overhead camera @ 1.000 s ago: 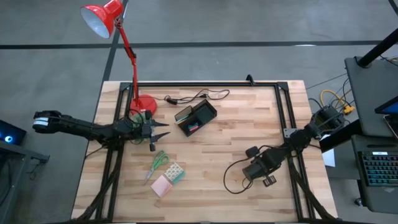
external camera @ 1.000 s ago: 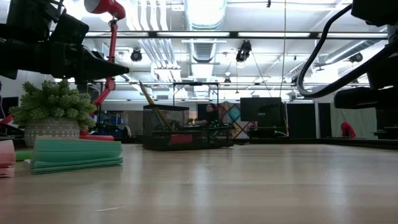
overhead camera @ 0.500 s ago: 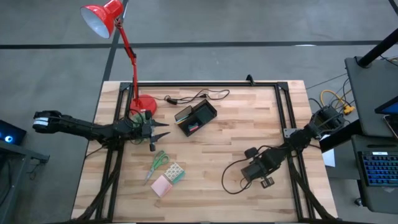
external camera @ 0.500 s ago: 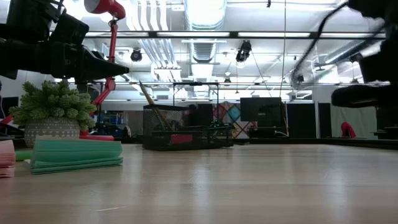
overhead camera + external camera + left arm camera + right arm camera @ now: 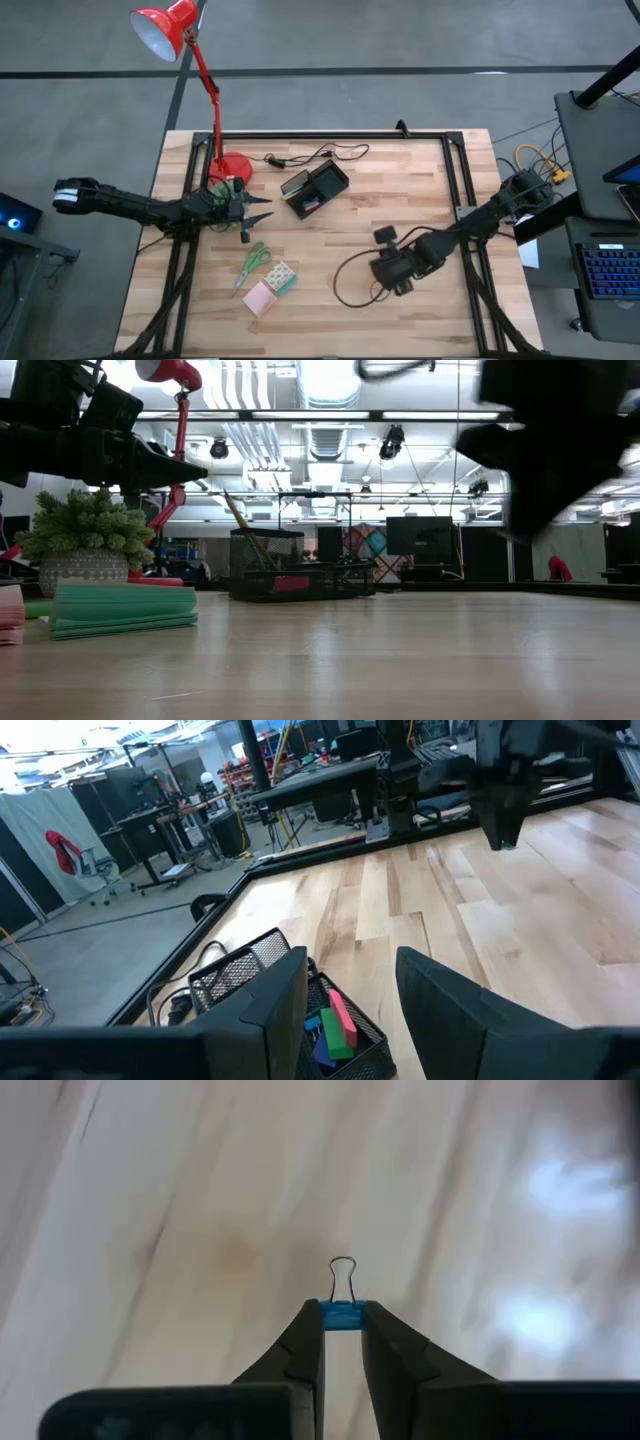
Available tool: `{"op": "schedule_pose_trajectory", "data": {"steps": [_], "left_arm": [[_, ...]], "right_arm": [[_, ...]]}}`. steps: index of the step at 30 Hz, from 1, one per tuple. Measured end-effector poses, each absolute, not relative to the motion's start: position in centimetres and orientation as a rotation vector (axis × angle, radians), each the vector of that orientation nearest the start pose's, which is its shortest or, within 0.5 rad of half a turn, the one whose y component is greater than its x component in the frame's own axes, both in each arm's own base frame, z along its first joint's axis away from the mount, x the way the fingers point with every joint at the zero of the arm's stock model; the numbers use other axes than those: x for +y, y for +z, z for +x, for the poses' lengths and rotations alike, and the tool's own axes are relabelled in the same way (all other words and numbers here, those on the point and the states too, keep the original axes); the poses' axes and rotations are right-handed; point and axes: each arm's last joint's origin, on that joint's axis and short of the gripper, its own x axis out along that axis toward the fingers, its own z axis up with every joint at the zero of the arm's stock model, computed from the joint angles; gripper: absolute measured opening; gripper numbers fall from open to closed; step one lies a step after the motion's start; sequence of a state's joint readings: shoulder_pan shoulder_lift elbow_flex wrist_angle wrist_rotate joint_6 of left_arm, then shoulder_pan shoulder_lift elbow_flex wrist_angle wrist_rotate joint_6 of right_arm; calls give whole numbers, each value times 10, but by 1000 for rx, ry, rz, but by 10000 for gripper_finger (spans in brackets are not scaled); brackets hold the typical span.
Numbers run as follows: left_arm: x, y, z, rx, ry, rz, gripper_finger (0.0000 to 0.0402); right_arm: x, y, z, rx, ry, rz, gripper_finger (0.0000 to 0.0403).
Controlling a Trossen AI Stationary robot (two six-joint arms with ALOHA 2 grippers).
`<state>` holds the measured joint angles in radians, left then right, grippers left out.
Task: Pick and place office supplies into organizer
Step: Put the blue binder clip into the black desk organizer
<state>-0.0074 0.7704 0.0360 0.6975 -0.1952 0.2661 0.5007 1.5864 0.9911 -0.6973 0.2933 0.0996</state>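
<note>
I see the right hand [image 5: 342, 1318] clamped on a blue binder clip [image 5: 342, 1314] above the pale wooden surface [image 5: 400, 200]. The left hand [image 5: 262, 213] hovers, fingers apart, beside the organizer [image 5: 314, 189] (red lamp [image 5: 185, 60] behind). Workshop racks [image 5: 265, 565] fill the room.

Bright overhead ceiling lights [image 5: 330, 380]; right arm [image 5: 560, 440] motion-blurred; wood glare patches.

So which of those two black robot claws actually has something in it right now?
The right gripper: its fingers pinch a small blue binder clip with a wire loop above the wooden table. The left gripper hangs open and empty beside the black mesh organizer.
</note>
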Motion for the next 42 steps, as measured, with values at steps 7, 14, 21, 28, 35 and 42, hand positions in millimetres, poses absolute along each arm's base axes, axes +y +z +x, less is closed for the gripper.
{"op": "schedule_pose_trajectory", "data": {"steps": [7, 14, 21, 28, 35, 42], "left_arm": [[5, 164, 149, 61, 182, 269, 142], [5, 164, 149, 61, 182, 269, 142], [5, 164, 149, 61, 182, 269, 142], [5, 164, 149, 61, 182, 269, 142], [5, 164, 149, 62, 182, 270, 142], [5, 164, 149, 65, 181, 270, 142]], "right_arm": [[115, 201, 297, 866, 99, -396, 39], [82, 190, 334, 723, 26, -404, 39], [43, 168, 360, 720, -61, -434, 39], [3, 157, 380, 705, -149, -441, 42], [-27, 145, 401, 735, -219, -415, 42], [-32, 141, 420, 774, -219, -423, 42]]}}
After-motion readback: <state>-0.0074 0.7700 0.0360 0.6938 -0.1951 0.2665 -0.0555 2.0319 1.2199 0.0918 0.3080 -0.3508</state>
